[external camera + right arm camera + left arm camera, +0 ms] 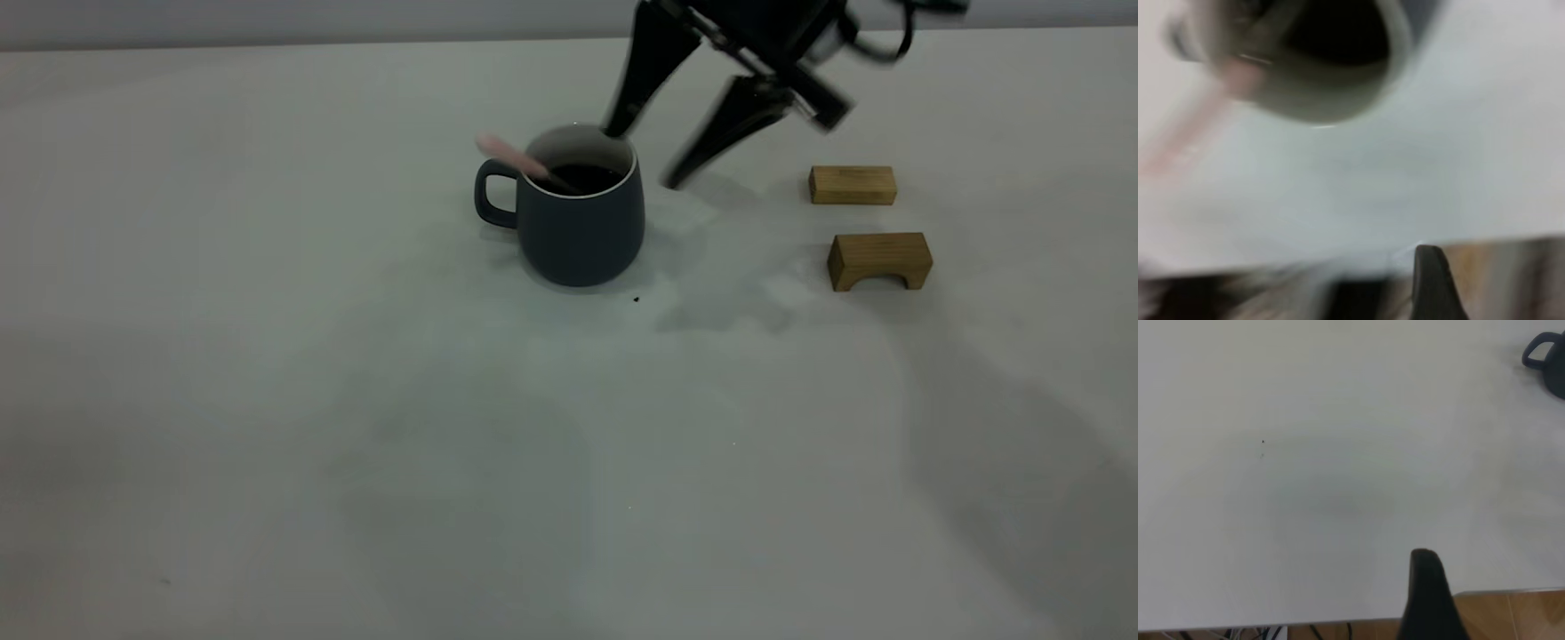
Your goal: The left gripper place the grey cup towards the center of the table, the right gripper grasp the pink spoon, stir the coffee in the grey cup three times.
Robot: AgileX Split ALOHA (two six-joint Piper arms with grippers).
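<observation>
The grey cup (578, 236) stands on the table (356, 400) near its middle, handle to the left, with dark coffee (587, 178) inside. The pink spoon (511, 157) rests in the cup, its handle leaning out over the cup's handle, and nothing holds it. My right gripper (642, 158) hovers just behind and right of the cup, open and empty. Its wrist view shows the cup's rim (1331, 100), the blurred spoon (1198, 133) and one finger (1429, 280). The left gripper is outside the exterior view. Its wrist view shows one finger (1426, 587) over the table's edge and the cup (1548, 360) far off.
Two brown wooden blocks lie right of the cup: a flat one (852, 185) and an arched one (878, 260). A tiny dark speck (636, 300) sits just in front of the cup.
</observation>
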